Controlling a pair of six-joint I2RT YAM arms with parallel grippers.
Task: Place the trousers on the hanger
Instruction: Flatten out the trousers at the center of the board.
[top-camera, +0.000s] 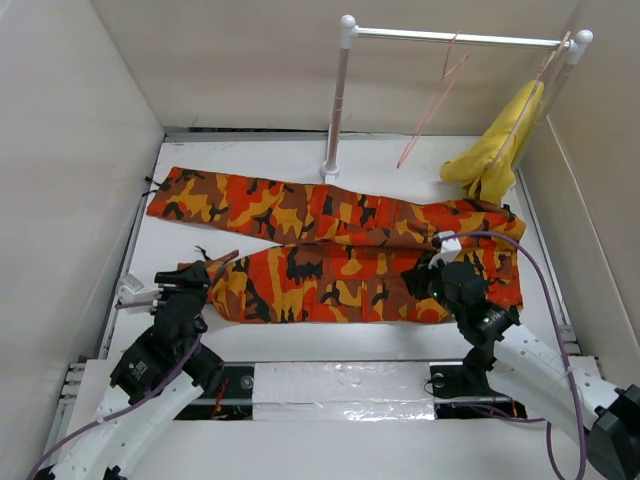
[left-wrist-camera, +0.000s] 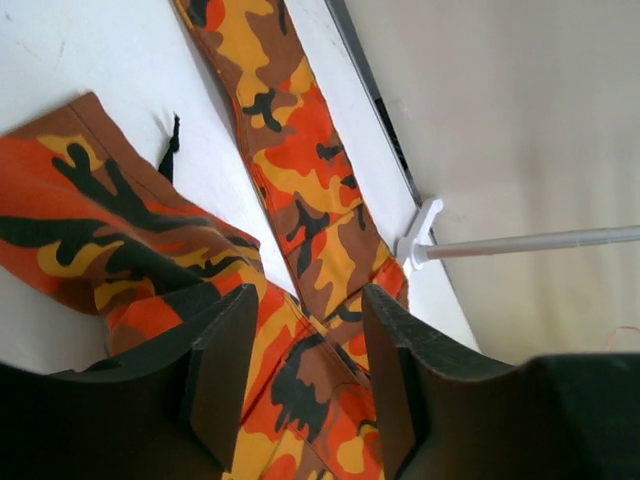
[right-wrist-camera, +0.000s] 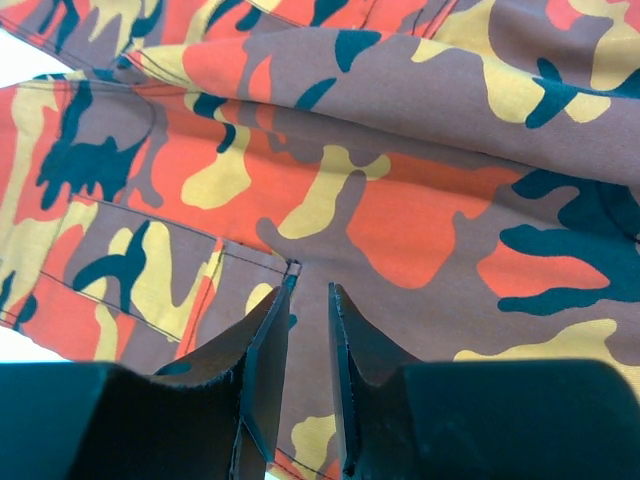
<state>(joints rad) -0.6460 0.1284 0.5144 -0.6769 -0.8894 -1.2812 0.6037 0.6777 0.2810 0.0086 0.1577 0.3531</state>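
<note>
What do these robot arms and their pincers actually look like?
The left arm and right arm are white tubes with chunky black joints. A thin purple cable trails along each. The left gripper and right gripper are black, each with two flat, wedge-shaped fingers of matte, slightly rough material.

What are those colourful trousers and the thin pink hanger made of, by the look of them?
The trousers look like matte woven cloth, likely cotton: stitched seams show and the fabric creases softly. The hanger looks like thin wire, maybe coated pink; it is too slender here to tell metal from plastic.
</note>
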